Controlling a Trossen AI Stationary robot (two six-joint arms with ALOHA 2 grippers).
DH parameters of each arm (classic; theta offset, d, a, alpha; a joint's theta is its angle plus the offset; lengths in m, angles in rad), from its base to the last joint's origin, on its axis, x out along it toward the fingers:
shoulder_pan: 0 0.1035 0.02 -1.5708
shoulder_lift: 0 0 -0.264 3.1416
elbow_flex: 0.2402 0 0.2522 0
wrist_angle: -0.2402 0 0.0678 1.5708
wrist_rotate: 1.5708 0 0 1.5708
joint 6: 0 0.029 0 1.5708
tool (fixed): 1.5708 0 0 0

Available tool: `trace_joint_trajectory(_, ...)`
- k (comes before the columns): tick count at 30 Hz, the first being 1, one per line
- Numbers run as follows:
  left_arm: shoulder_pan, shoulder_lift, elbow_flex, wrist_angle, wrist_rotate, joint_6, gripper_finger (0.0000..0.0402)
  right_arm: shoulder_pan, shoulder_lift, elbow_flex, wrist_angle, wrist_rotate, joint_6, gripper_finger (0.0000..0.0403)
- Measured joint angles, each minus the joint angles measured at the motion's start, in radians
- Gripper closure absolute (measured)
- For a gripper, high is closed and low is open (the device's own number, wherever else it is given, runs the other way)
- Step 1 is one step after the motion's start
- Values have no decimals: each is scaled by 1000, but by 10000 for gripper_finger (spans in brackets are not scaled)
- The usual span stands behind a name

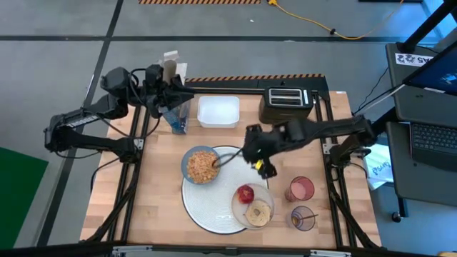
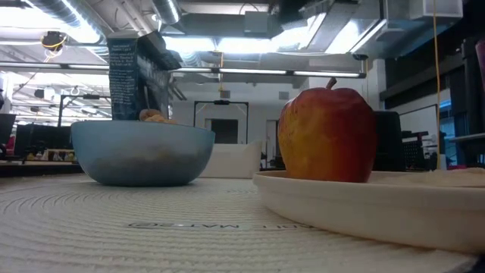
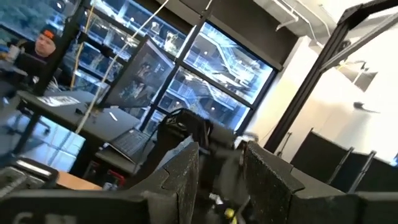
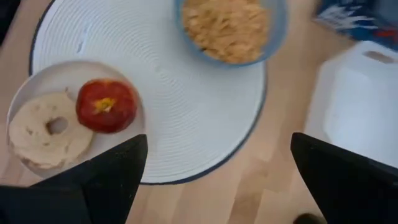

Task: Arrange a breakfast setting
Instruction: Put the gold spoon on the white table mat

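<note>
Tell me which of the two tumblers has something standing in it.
The purple tumbler, the one nearer the table's front edge, has a thin stick-like item in it. The pink tumbler just behind it looks empty.

Blue bowl (image 1: 202,165), red apple (image 1: 245,193)

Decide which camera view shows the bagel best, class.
The right wrist view: the bagel lies whole beside the red apple. The high view shows it small, the low view only an edge, the left wrist view nothing.

bowl (image 1: 202,165) and plate (image 1: 253,206) on mat (image 1: 214,210), tumblers (image 1: 300,190) right
</note>
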Motion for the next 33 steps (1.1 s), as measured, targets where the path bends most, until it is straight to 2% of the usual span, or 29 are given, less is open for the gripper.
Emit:
trace_joint_trajectory(3,21,1,0,1,1,25,282,-12,-53,-6,7,35,44,8)
trace_joint_trajectory(7,44,17,0,-2,4,23,282,-7,-173,-74,25,158,125,21)
trace_joint_trajectory(10,56,25,0,3,8,23,282,-6,-302,-214,80,190,213,46)
trace_joint_trajectory(13,67,34,-1,0,4,23,282,-7,-450,-410,229,201,302,76)
trace_joint_trajectory(17,73,44,-1,12,-2,10,282,-9,-652,-659,449,90,454,109)
trace_joint_trajectory(22,73,43,-1,69,-39,-38,282,-5,-853,-836,612,-181,659,135)
trace_joint_trajectory(25,72,43,-1,81,-49,-39,282,47,-911,-845,587,-262,724,145)
trace_joint_trajectory(30,72,43,-1,83,-64,-72,282,184,-933,-846,461,-321,785,162)
trace_joint_trajectory(33,68,43,-1,83,-66,-94,282,306,-922,-846,405,-322,829,169)
